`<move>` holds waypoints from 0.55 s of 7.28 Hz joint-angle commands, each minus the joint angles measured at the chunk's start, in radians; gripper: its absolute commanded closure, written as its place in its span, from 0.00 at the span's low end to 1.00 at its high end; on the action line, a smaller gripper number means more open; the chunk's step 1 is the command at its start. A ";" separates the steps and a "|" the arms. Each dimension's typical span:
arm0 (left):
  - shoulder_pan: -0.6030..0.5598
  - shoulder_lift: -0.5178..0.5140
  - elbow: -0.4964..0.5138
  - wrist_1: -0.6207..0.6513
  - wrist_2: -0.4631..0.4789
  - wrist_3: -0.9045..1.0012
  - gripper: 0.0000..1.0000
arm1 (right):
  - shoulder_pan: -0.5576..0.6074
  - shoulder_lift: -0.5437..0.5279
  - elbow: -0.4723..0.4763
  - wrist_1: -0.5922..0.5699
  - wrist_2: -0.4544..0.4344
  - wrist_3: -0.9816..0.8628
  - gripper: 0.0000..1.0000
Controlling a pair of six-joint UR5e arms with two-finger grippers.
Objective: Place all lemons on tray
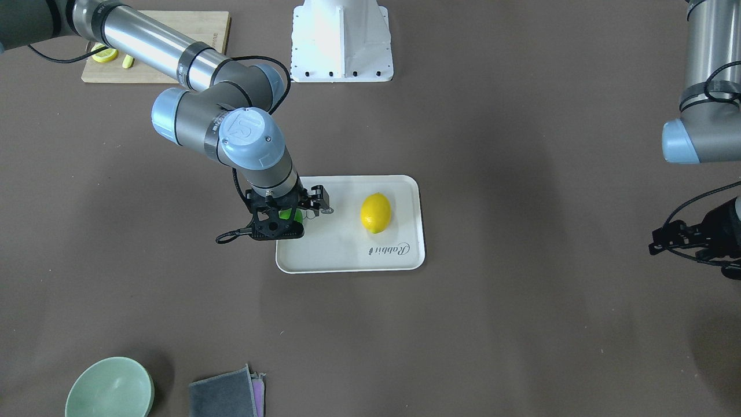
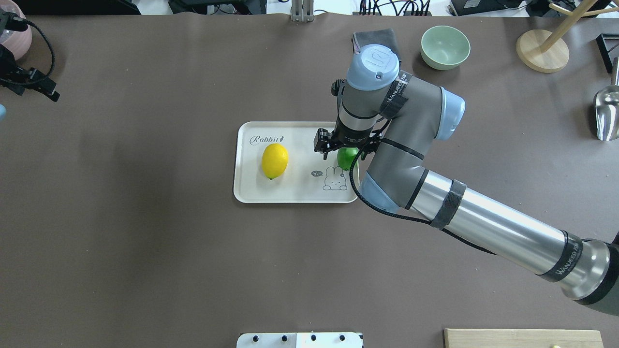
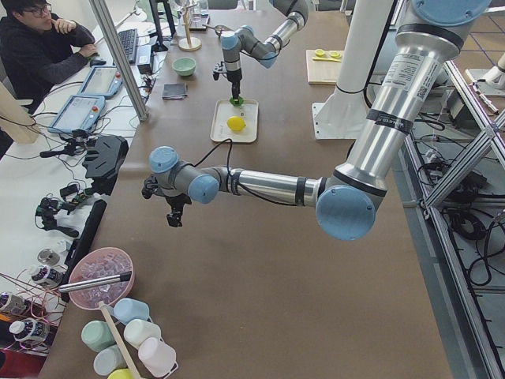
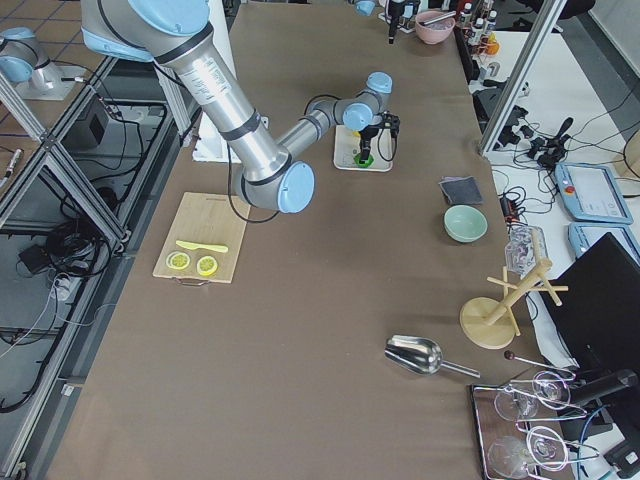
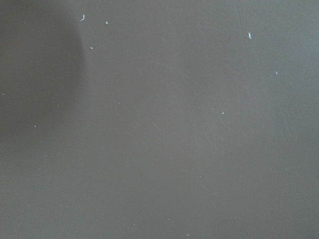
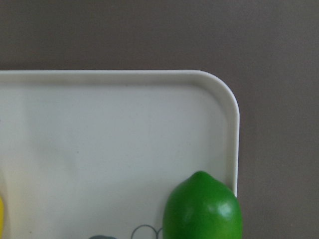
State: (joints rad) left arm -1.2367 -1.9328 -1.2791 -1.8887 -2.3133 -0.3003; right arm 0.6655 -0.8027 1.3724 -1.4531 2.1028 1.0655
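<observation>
The cream-white tray (image 2: 295,195) with the "Rabbit" script lies mid-table and also shows in the front view (image 1: 347,263). The yellow lemon (image 2: 274,160) lies on its left half, also seen from the front (image 1: 375,212). The green lemon (image 2: 347,157) lies on the tray by its right rim, about midway along. My right gripper (image 2: 342,151) hangs straight down over the green lemon, with its fingers apart on either side, and looks open. My left gripper (image 2: 34,82) hangs over bare table at the far left, and whether it is open is unclear.
A wooden cutting board (image 1: 156,52) with lemon slices (image 1: 105,55) lies near the robot's right. A green bowl (image 2: 445,46), a folded grey cloth (image 2: 375,37), a wooden stand (image 2: 541,50) and a metal scoop (image 2: 607,113) sit along the far right.
</observation>
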 commanded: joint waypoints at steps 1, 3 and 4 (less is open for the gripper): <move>0.000 0.000 0.001 0.002 0.000 0.003 0.02 | 0.035 -0.009 -0.010 0.014 0.000 -0.091 0.00; 0.000 0.000 -0.003 0.002 -0.008 0.003 0.02 | 0.153 -0.035 -0.010 0.011 0.143 -0.125 0.00; 0.000 0.000 -0.003 0.002 -0.006 0.003 0.02 | 0.233 -0.083 -0.001 0.014 0.260 -0.171 0.00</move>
State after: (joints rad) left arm -1.2364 -1.9329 -1.2814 -1.8870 -2.3192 -0.2977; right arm 0.8019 -0.8382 1.3641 -1.4415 2.2265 0.9412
